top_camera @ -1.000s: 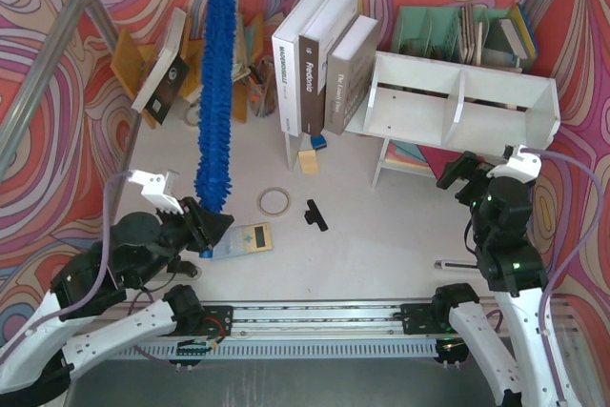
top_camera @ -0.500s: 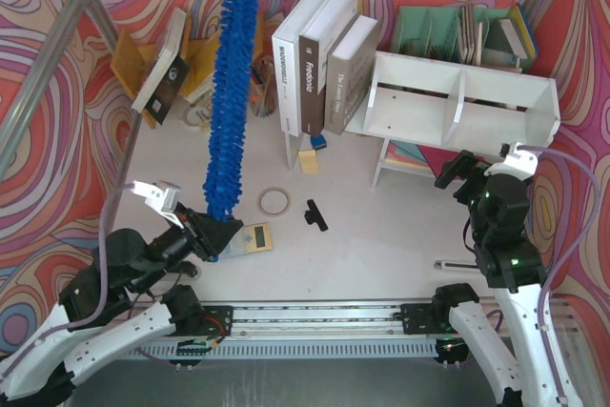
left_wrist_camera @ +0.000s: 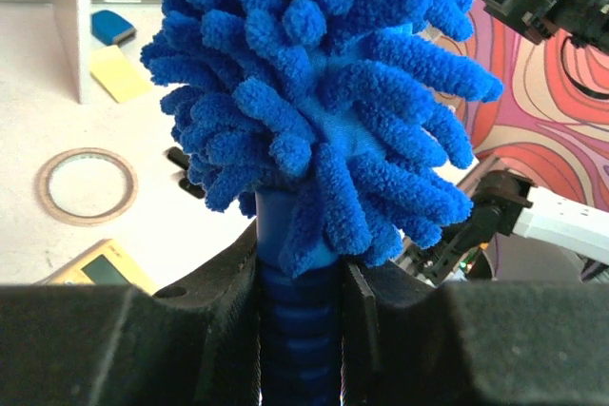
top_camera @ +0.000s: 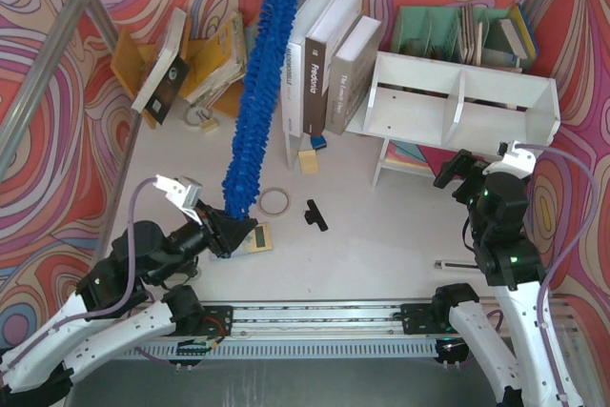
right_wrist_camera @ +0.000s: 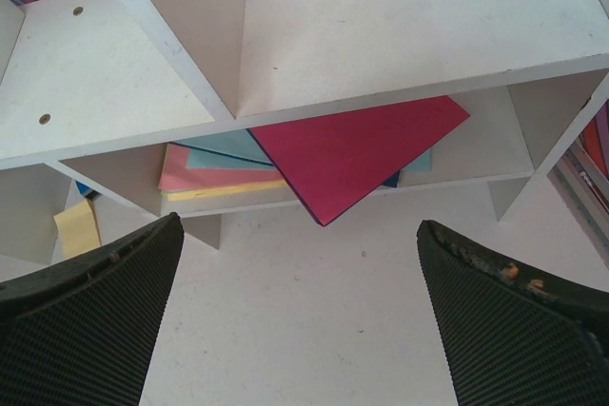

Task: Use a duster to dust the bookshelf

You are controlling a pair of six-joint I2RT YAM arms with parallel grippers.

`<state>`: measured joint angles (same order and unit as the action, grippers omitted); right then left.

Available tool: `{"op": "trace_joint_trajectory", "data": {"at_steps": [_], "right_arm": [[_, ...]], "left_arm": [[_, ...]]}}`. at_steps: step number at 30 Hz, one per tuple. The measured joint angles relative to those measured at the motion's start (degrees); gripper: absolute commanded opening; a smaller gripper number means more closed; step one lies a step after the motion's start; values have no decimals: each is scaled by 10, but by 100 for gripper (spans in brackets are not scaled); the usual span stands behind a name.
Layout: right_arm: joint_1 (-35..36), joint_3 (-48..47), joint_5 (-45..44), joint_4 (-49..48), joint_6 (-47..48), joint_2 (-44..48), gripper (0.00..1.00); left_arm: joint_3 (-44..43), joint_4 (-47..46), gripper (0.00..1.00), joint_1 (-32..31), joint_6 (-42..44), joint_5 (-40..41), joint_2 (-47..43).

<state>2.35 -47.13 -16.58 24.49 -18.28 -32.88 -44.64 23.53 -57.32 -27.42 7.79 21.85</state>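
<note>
Since a second ago, the duster (top_camera: 259, 92) is being swung to the right. Its fluffy tip, earlier standing well left of the upright books (top_camera: 329, 54), is now being carried up against them. The left claw (top_camera: 221, 233) is being shifted a little rightward with it. The right claw (top_camera: 457, 174) is being kept where it was.

Nearest, the left claw is being held pressed tight on the duster's slim ribbed blue handle, just below the first tufts, as is being shown in the left wrist view. It is being held above the surface (top_camera: 381, 245), over a yellow calculator (top_camera: 255, 238), with a tape ring (top_camera: 274, 201) just beyond. From that grip the duster's long axis is being run away from the arms and leaned to the right, with the tip ending by the far wall.

Further out and to the right, the bookshelf (top_camera: 457, 102) is being left untouched, well apart from the fluff, with the books between. The right claw is being held spread wide and empty just in front of it, its camera being pointed under the board at coloured sheets (right_wrist_camera: 352, 154). That arm is the nearer one, yet the duster is being carried by the left. In judgement, dusting is already being done, with the duster being swept against the books.
</note>
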Motion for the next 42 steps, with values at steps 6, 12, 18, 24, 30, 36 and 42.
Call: {"op": "trace_joint_trajectory", "data": {"at_steps": [6,12,18,24,30,36,42], "right_arm": [[0,0,2,0,0,0,99],[0,0,2,0,0,0,99],[0,0,6,0,0,0,99],[0,0,9,0,0,0,99],[0,0,10,0,0,0,99],[0,0,12,0,0,2,99],[0,-14,21,6,-11,-3,99]], "left_arm": [[-3,12,0,0,2,48,-18],[11,21,0,0,-24,64,-2],[62,21,0,0,-65,69,15],[98,22,0,0,-96,79,21],[121,29,0,0,-123,99,28],[82,71,0,0,-124,148,6],[-62,99,0,0,-90,174,24]]}}
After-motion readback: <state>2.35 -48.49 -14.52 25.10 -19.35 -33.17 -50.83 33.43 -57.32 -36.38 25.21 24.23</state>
